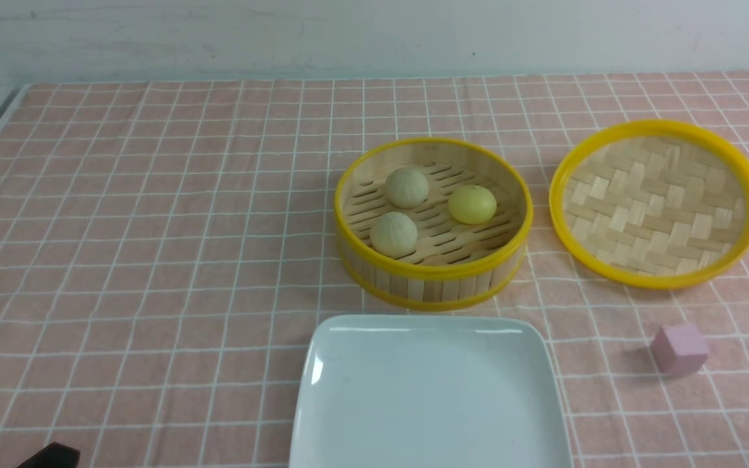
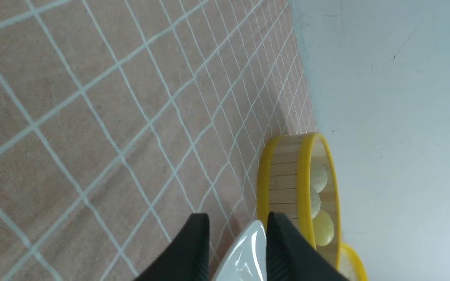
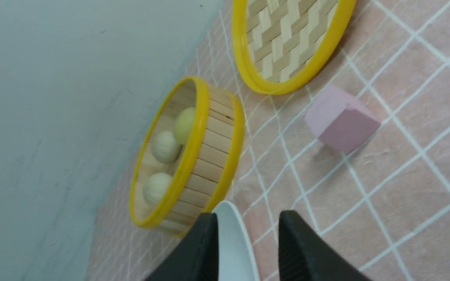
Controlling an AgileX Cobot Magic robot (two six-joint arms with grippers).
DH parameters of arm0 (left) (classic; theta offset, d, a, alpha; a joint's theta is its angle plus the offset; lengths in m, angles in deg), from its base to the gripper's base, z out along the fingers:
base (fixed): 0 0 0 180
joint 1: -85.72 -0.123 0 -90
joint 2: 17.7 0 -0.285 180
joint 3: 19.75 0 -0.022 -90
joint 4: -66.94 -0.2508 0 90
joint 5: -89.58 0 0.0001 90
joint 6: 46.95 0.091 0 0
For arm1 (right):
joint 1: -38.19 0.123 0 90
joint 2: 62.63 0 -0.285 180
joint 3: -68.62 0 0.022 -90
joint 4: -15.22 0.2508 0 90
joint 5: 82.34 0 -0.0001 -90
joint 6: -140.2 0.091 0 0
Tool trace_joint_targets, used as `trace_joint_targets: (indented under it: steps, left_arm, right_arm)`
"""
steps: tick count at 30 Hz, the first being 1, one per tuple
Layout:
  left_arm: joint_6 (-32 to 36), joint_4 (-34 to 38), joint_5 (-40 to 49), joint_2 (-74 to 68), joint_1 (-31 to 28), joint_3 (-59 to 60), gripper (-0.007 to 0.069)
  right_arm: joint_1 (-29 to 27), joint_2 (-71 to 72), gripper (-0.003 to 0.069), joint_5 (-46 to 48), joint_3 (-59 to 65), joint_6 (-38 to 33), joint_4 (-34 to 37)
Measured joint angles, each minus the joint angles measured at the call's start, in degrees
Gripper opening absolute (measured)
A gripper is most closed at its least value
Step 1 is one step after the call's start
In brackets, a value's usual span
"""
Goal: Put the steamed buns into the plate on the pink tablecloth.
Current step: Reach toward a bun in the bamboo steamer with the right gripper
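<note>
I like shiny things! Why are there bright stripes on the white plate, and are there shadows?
Front view: the glossy plate mirrors the light, leaving bright streaks along its far rim and left corner; the pink cube throws a soft shadow to its left. Left wrist view: the plate's corner glints between the fingers of the left hand.

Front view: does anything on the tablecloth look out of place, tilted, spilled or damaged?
Only the small pink cube, right of the plate, looks out of place among the food ware. The three buns sit in the steamer; its lid lies inverted beside it. Nothing spilled or damaged.
</note>
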Motion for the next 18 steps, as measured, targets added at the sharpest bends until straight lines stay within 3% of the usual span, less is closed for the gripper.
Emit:
trace_joint_targets:
  steps: [5,9,13,14,18]
  left_arm:
    - [1.1,0.5,-0.4,0.0,0.0,0.0,0.0235]
    - [6.9,1.5,0.4,0.0,0.0,-2.6,0.0195]
    - [15.1,1.2,1.2,-0.2,0.0,-12.3,0.0069]
    - [19.2,0.3,3.7,-2.3,0.0,-17.3,0.0020]
    - [23.6,-1.4,11.5,-9.4,0.0,-23.0,0.0001]
  right_arm:
    - [0.0,0.0,0.0239,-0.2,0.0,-0.1,1.4]
    - [0.0,0.0,0.0232,0.3,-2.0,-4.1,1.5]
    - [0.1,-2.1,0.0135,0.7,-10.4,-15.6,0.1]
    - [0.1,-5.7,0.0054,2.1,-14.5,-20.6,-1.2]
    - [0.1,-15.9,-0.0012,9.0,-22.1,-27.7,-5.2]
